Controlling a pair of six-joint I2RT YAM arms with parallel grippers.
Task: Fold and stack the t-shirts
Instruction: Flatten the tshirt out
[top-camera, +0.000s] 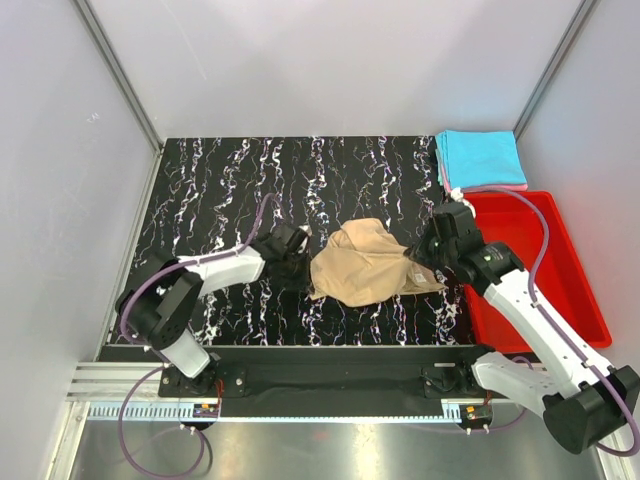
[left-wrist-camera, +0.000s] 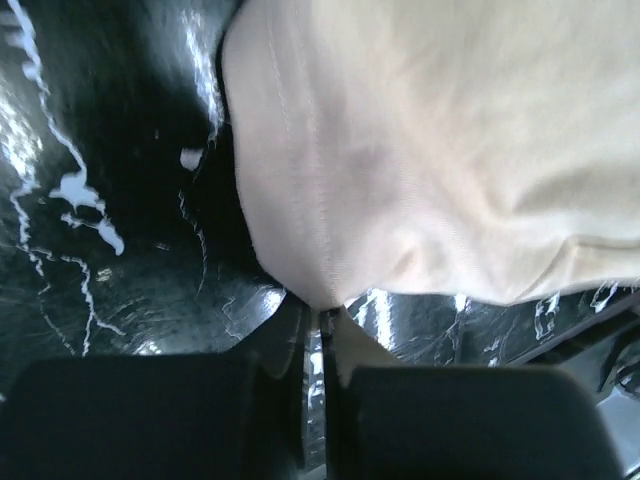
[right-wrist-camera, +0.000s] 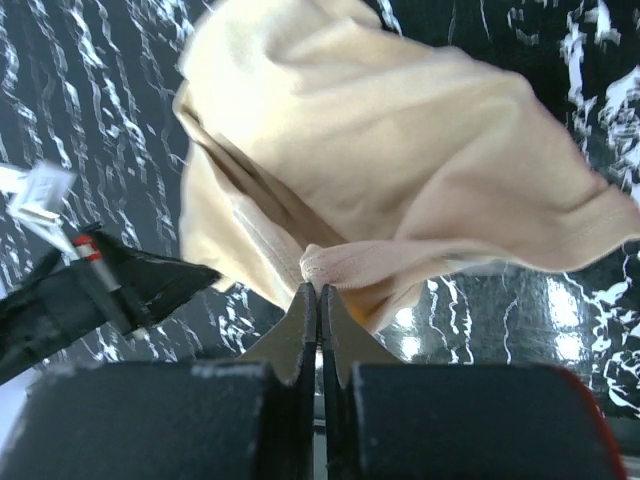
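A crumpled tan t-shirt lies bunched in the middle of the black marbled table. My left gripper is at its left edge. In the left wrist view, that gripper is shut, pinching the lowest fold of the tan cloth. My right gripper is at the shirt's right edge. The right wrist view shows it shut on a stitched hem of the shirt, lifting it. A folded cyan t-shirt lies on a pink one at the back right corner.
A red plastic bin stands right of the table, under my right arm. Grey walls close in the back and both sides. The left arm's black fingers show at the left of the right wrist view.
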